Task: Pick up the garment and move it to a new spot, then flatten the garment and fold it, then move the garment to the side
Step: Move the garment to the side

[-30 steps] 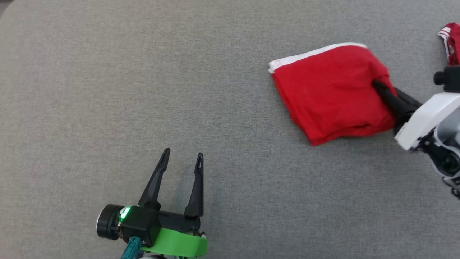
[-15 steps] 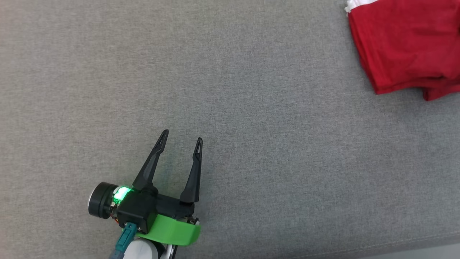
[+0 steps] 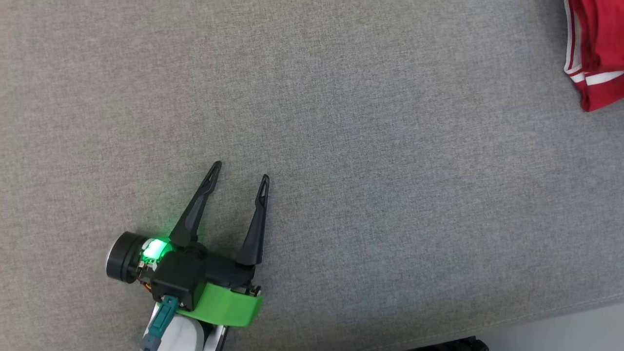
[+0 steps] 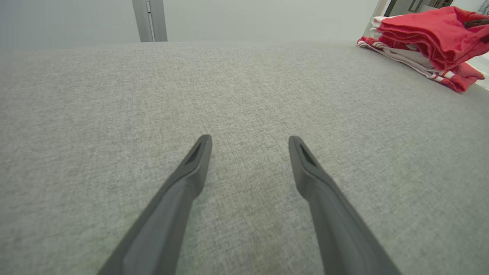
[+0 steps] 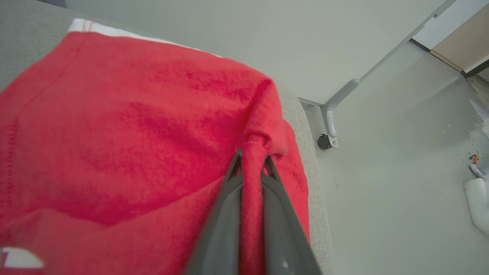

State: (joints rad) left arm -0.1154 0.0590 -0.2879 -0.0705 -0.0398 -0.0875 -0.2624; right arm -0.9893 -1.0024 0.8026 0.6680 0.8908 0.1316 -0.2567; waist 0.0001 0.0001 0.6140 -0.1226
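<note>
The garment [image 5: 114,133] is red with a white band, folded. My right gripper [image 5: 252,160] is shut on a bunched fold at its edge. In the left wrist view the garment [image 4: 428,34] rests on top of a stack at the far right of the grey surface. A dark finger [image 4: 475,23] reaches into it from the right. In the head view, red cloth [image 3: 599,34] shows at the top right corner. My left gripper [image 3: 240,171] hovers low over bare grey fabric at the lower left, open and holding nothing, far from the garment. The left wrist view shows the same open left gripper [image 4: 249,139].
Under the garment lies a stack of red cloth with white stripes [image 4: 439,74], whose striped edge [image 3: 585,80] also shows in the head view. The grey surface's front edge [image 3: 560,314] runs along the lower right. A frame leg with a caster [image 5: 327,139] stands on the pale floor beyond.
The head camera has shifted. Relative to my left gripper, the right gripper has carried the garment far to the right, onto the striped stack. The left gripper stays open.
</note>
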